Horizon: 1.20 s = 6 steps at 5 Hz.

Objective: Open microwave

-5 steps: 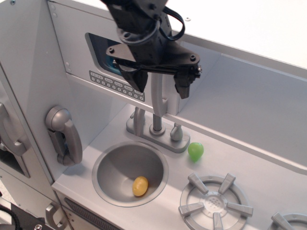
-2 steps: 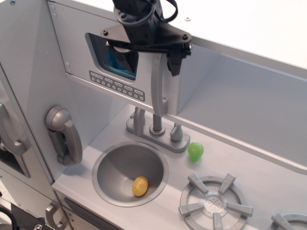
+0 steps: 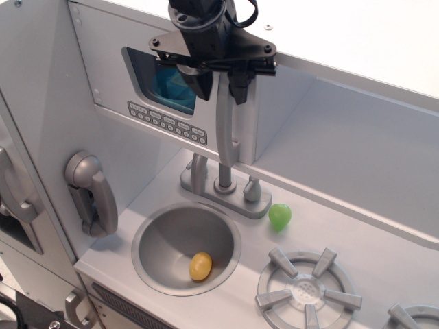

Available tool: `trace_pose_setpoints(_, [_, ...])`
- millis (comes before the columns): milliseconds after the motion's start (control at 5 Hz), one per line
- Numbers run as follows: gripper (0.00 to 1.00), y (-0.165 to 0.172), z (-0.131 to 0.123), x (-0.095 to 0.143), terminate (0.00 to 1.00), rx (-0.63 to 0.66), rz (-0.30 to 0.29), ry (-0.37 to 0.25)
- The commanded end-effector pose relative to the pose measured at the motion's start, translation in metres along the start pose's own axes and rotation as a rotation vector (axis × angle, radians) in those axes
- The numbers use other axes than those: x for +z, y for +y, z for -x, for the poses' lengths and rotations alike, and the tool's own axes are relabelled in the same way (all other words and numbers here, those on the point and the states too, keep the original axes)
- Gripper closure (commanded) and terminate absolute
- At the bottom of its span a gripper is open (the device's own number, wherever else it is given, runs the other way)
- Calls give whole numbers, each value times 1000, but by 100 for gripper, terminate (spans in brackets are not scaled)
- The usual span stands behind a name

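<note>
The microwave (image 3: 116, 75) is the grey box at the upper left, with a dark rounded window (image 3: 164, 88) and a button row (image 3: 167, 122) below it. Its door looks flush and closed. A long grey vertical handle (image 3: 224, 130) runs down the door's right side. My black gripper (image 3: 221, 83) comes in from above at the top of the handle. Its two fingers sit on either side of the handle and press against it. The top end of the handle is hidden behind the gripper.
A grey handset (image 3: 92, 195) hangs on the left wall. The faucet (image 3: 223, 181) stands just below the handle. The round sink (image 3: 154, 236) holds a yellow object (image 3: 201, 266). A green object (image 3: 280, 216) and a burner (image 3: 307, 291) are on the counter to the right.
The gripper has risen and shifted slightly left to the top of the handle. Its fingers, wide apart before, have closed in around the handle. The door has not moved.
</note>
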State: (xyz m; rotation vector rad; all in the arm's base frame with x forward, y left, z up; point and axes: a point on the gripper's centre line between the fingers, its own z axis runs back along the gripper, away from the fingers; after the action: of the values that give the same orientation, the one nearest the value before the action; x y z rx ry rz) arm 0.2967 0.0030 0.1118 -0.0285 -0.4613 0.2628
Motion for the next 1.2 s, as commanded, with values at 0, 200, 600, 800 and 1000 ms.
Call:
trace_pose_setpoints(0, [100,2,1,14,0,-69,32,-34])
trace_pose_setpoints(200, [100,9,17,18,0,-96,31,-12])
trace_pose_setpoints(600, [0,38,42,39,0,-216,31,114])
trace_pose_setpoints(800, [0,33,49,51,0,-259,20,254])
trace_pose_setpoints(1000, [0,7,56,52,0,-332,49,337])
